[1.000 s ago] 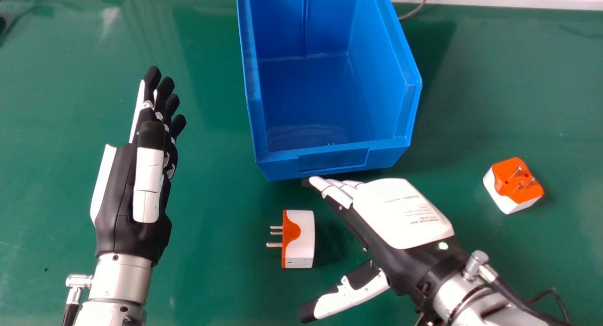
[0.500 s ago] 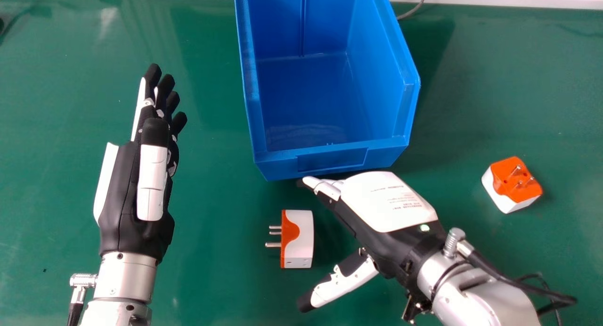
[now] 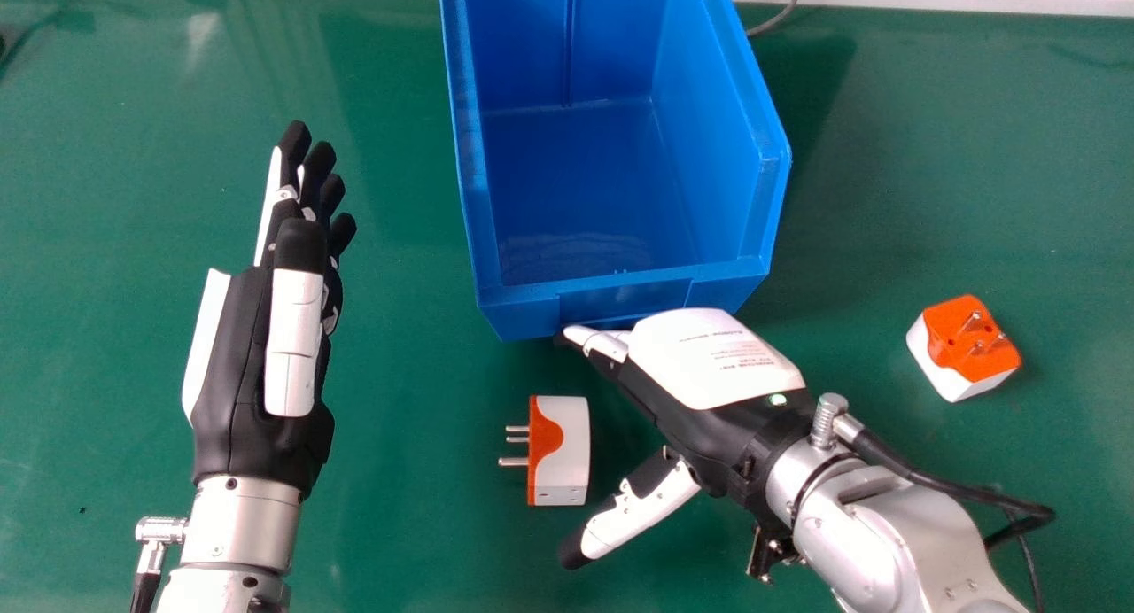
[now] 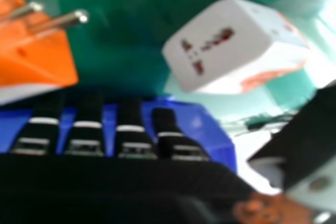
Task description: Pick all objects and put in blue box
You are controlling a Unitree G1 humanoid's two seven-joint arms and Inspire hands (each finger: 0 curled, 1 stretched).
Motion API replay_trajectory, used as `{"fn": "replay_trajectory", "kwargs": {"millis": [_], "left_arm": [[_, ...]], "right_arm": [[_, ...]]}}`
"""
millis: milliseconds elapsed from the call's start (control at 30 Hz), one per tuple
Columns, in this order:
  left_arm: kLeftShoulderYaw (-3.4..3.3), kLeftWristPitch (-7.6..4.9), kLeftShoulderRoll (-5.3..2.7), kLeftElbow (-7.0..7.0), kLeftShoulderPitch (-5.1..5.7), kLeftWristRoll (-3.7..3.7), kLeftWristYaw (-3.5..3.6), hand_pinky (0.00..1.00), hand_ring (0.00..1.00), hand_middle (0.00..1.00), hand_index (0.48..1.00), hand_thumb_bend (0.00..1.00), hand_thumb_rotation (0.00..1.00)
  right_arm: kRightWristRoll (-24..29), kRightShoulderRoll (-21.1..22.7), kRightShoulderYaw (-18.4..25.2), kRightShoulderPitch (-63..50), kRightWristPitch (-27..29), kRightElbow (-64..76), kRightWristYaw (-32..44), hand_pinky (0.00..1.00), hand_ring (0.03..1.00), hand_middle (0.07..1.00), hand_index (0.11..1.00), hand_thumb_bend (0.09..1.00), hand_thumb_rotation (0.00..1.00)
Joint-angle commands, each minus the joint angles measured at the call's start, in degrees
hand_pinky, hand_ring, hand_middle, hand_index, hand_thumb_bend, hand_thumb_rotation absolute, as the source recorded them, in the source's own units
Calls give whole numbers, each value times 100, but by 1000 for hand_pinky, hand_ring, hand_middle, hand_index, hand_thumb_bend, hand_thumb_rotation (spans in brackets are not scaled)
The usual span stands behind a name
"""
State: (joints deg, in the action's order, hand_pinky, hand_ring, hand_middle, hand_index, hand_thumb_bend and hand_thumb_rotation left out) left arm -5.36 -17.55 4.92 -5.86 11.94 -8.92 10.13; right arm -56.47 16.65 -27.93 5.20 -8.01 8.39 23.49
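Right hand [image 3: 709,365] nearer blue box [image 3: 523,296], beside one adapter [image 3: 569,449]

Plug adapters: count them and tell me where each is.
2. One plug adapter lies between the left hand and the right hand; a second adapter lies to the right of the blue box. Another could be hidden under the right hand.

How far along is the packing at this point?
Nothing looks done: the near adapter and the far-right adapter both lie outside the blue box. Nothing is in hand; the left hand and right hand are open, the right beside the near adapter. Both adapters are left.
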Motion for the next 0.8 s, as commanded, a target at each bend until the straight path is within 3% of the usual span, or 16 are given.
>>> {"fn": "replay_trajectory", "kwargs": {"millis": [0, 267, 400, 533, 667, 767], "left_arm": [[27, -10, 9, -166, 24, 25, 15, 997, 1000, 1000, 1000, 930, 990], [42, 71, 18, -200, 37, -5, 19, 999, 1000, 1000, 1000, 932, 996], [32, 60, 19, -149, 9, -69, 52, 999, 1000, 1000, 1000, 929, 997], [17, -24, 44, -58, -36, -52, 85, 1000, 1000, 1000, 1000, 921, 998], [5, 52, 47, -74, -38, -38, 81, 1000, 1000, 1000, 1000, 913, 999], [-4, 37, 30, -51, -57, -21, 59, 1000, 1000, 1000, 1000, 913, 1000]], "right_arm": [[12, -58, -65, 214, 24, -39, -43, 838, 873, 889, 916, 946, 451], [-114, -149, -352, 397, 43, -367, -246, 836, 870, 886, 907, 940, 435], [-91, -217, -449, 429, -43, -434, -250, 831, 866, 883, 903, 939, 434], [-122, -286, -544, 499, -138, -506, -184, 828, 864, 881, 896, 937, 427], [-90, -315, -600, 547, -184, -553, -202, 830, 866, 883, 895, 933, 423], [-116, -321, -645, 578, -221, -577, -216, 831, 867, 884, 894, 931, 419]]}}
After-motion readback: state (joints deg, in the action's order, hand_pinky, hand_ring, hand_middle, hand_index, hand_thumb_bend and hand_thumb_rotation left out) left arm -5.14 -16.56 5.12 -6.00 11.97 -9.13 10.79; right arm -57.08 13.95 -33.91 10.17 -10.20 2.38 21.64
